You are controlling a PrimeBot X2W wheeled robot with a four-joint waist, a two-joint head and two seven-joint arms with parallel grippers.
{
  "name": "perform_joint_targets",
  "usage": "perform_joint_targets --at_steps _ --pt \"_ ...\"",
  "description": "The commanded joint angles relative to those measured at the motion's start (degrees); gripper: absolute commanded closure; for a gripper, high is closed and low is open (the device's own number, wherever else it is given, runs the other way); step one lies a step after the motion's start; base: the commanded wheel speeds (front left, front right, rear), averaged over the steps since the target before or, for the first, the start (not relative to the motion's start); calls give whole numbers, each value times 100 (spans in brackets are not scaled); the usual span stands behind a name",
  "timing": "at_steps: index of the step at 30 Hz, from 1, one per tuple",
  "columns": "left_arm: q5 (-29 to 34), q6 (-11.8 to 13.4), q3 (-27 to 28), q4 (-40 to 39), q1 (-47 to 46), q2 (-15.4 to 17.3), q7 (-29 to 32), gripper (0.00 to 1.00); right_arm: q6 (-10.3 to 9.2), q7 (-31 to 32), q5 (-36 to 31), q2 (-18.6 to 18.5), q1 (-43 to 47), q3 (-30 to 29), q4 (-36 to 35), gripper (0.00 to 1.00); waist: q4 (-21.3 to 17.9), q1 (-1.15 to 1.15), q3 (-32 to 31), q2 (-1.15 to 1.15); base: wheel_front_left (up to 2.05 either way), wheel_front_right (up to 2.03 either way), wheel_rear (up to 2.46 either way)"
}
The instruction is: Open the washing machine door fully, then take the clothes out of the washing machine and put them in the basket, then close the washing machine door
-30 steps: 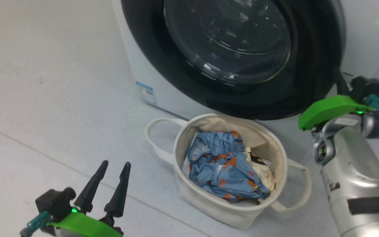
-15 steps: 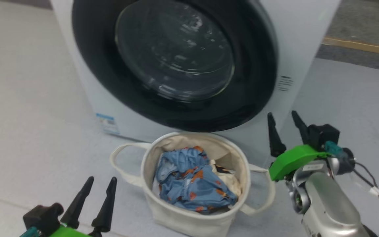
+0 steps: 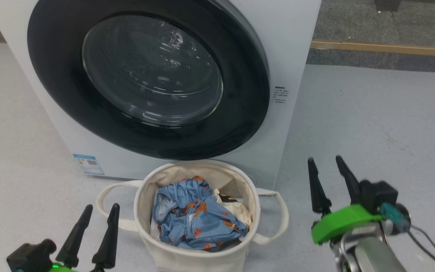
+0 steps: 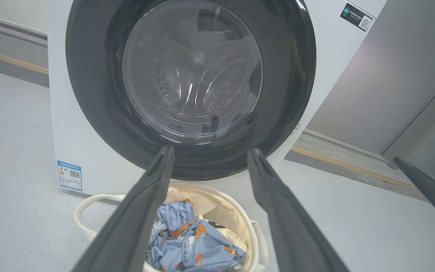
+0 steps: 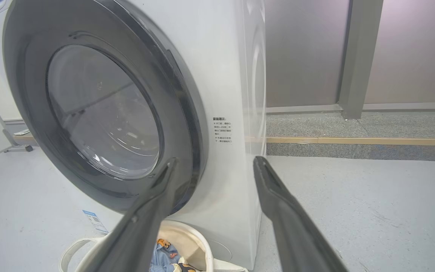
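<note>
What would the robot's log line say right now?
door: shut; clothes: in basket; left gripper: open, empty; right gripper: open, empty

Blue label (image 4: 69, 175) is sitting low on the front of the washing machine (image 4: 57, 113), carrying a QR code; its print is too small to read. Small dark Chinese lines (image 5: 223, 130) are showing right of the door (image 5: 100, 113), illegible. Dark QR sticker (image 4: 355, 17) is sitting near the top corner.

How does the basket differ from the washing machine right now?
The washing machine is white and boxy; the basket is cream and round. The washing machine is far bigger than the basket. The washing machine door is shut, while the basket is open on top and holds the clothes. Both stand on the grey floor.
</note>
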Motion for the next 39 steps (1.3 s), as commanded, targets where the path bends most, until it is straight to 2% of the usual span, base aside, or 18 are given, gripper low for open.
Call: perform_joint_targets --at_steps 1,15,39 --pt "-16 21 282 -213 -156 184 -69 0 -1 -14 -35 42 -54 118 -283 0 3 0 13 0 0 0 0" --pt "-223 41 345 -348 -120 233 66 0 -1 304 -102 42 487 -14 -1072 0 136 0 56 0 0 0 0" --pt "-424 -133 308 -182 -164 271 67 0 -1 382 -64 42 507 30 -1179 0 164 0 38 0 0 0 0"
